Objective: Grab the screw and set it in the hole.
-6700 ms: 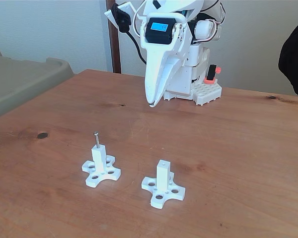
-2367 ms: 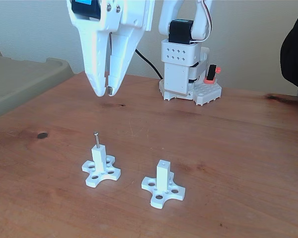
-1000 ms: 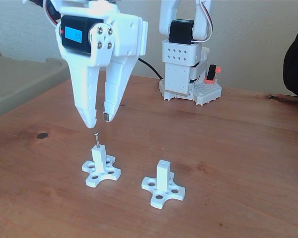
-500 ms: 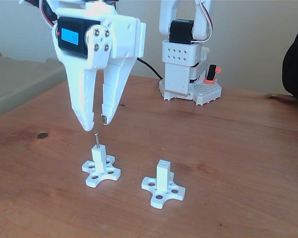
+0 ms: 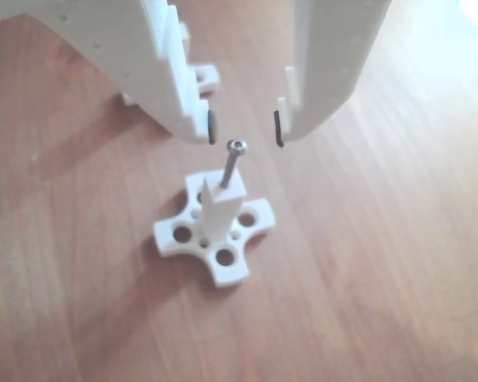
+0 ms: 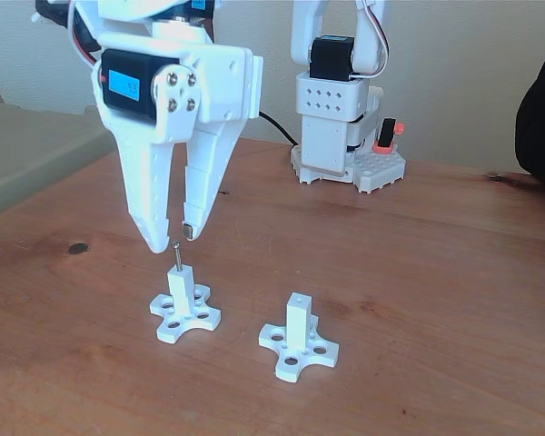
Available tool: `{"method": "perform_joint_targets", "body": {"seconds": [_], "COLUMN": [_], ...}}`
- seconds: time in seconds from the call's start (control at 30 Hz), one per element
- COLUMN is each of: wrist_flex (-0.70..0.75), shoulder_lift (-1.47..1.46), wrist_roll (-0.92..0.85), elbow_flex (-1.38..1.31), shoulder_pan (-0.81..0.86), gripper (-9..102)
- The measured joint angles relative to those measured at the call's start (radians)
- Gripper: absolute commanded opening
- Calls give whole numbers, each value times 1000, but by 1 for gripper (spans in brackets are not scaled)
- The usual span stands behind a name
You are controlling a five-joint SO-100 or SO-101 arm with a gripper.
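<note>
— Item: gripper (image 6: 174, 240)? Pose?
— Pointing straight down, fingers spread, nothing held.
— Item: screw (image 6: 176, 255)?
— Upright in the left white post (image 6: 181, 289), head just below and between the fingertips; hole (image 6: 298, 297) lower right.

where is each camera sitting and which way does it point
Other view: rides above the gripper, looking down between the open jaws at the screw standing in a white post on the wooden table.
Fixed view: stands raised at the table's front, facing the arm's base and back wall; gripper above the screw, a second post to the right in this view.
Both show the jaws, screw, its post and the table.
</note>
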Motion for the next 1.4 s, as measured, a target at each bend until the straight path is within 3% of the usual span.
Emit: {"method": "perform_joint_targets", "body": {"seconds": [1.4], "wrist_flex": [-26], "shoulder_lift": [-52], "wrist_roll": [0], "elbow_flex": [0], "shoulder_pan": [9], "gripper": [9]}}
